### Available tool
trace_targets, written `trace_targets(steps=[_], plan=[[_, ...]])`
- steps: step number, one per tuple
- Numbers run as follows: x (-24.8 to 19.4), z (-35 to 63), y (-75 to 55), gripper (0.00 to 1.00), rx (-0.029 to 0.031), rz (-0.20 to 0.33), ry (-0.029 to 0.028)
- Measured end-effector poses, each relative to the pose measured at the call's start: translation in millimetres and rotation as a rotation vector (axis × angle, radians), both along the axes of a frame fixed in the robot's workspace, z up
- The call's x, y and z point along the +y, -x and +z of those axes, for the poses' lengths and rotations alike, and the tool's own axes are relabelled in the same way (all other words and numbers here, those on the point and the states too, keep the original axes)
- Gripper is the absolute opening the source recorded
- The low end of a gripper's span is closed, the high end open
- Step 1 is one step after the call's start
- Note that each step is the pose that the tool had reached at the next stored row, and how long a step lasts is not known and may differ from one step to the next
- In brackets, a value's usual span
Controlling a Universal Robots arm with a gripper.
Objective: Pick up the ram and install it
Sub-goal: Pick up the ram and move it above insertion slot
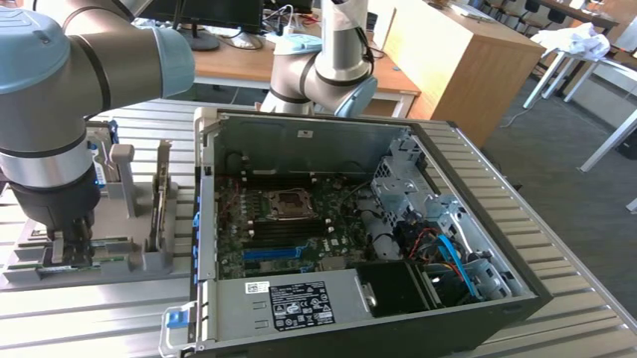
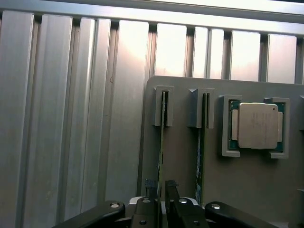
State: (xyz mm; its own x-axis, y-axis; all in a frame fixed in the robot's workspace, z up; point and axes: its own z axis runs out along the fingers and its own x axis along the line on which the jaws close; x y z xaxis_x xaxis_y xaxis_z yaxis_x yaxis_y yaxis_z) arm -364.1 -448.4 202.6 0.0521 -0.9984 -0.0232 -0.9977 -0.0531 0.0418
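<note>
The gripper (image 2: 160,190) is nearest the wrist camera, its body cut off by the frame edge; its two fingers (image 2: 151,187) have closed to a narrow gap, one on each side of the ram (image 2: 161,137); they seem to pinch it, though the contact itself is lost in shadow. The ram stands on edge in a slot of the grey holder (image 2: 183,156), its near end hidden behind the fingers; seen edge-on, its chips and sticker cannot be made out. There are two sticks in all; the second ram (image 2: 201,152) stands in the next slot, parallel and apart from the first. One processor (image 2: 257,126) lies flat in its own pocket beyond the second ram. The holder rests on the table (image 2: 71,118) of metal slats.

In the exterior view the arm (image 1: 60,89) fills the left, cut off at the frame, reaching down to the holder; the sticks there are hard to tell apart. One open case (image 1: 298,142) lies to the holder's right, with its board (image 1: 289,224) exposed.
</note>
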Motion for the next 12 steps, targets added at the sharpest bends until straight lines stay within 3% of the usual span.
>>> trace_targets(steps=[12], plan=[[0.0,-0.3,0.0,0.22,0.0,0.0,0.0]])
